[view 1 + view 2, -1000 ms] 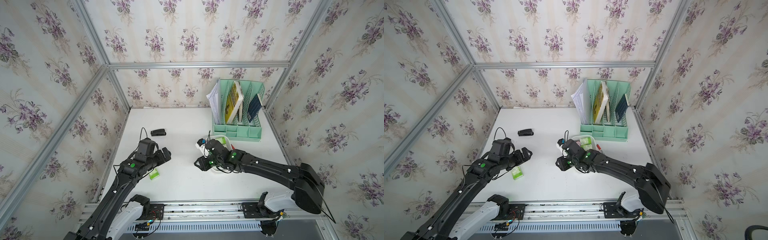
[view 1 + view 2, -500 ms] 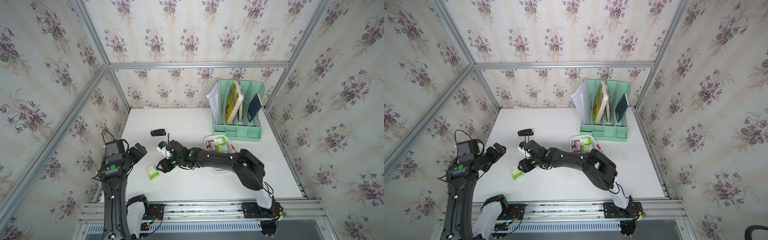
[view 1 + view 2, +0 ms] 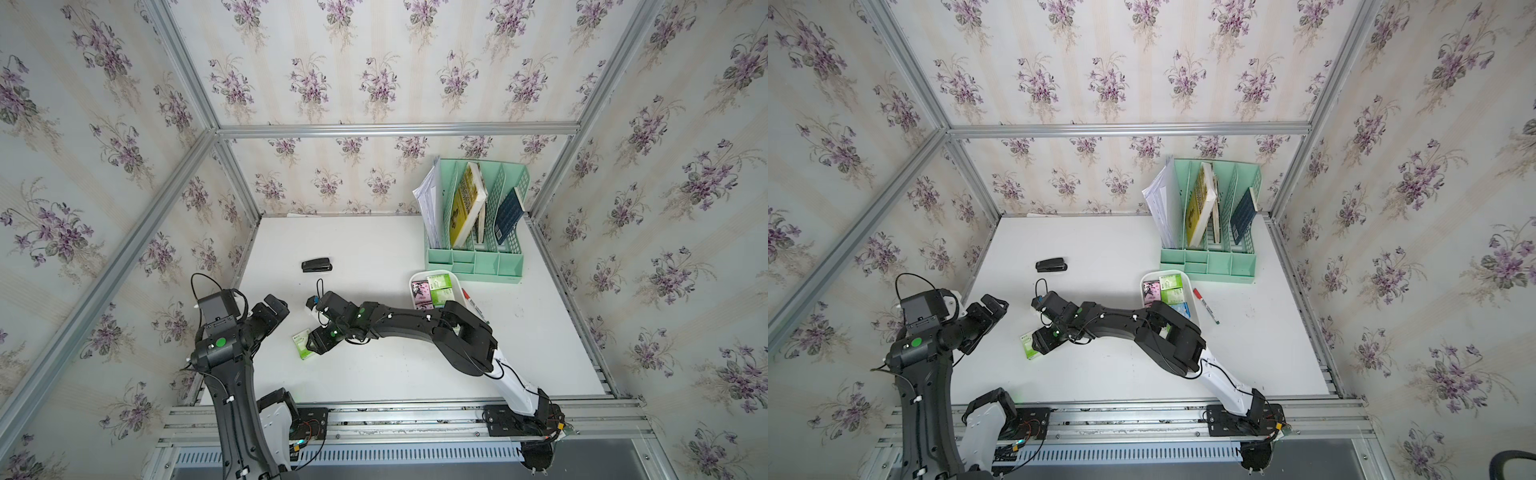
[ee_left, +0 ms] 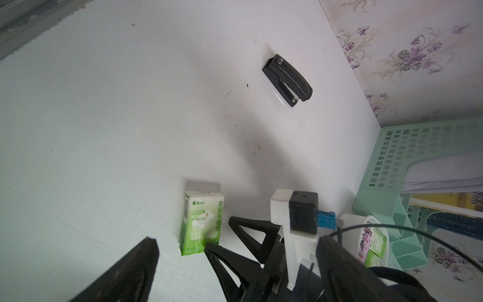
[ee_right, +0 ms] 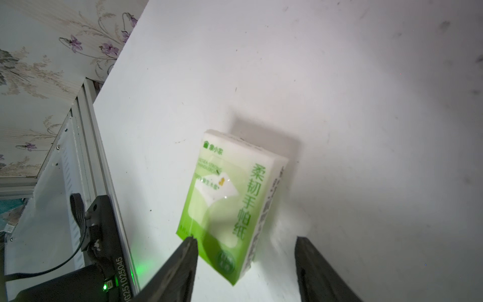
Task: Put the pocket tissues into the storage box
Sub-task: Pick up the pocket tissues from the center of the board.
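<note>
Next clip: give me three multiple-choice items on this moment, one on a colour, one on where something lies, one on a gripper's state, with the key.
1. The stapler is:
A black
B red
C mint green

2. The loose green tissue pack lies:
A on the stapler
B on the table, at the right gripper
C propped against a wall

3. The right gripper is:
A shut on the pack
B shut and empty
C open, not clamping the pack

Key:
1 A: its casing is black in the left wrist view.
2 B: it rests on the white tabletop at the fingertips.
3 C: the jaws stand wider than the pack, one clearly off it.
</note>
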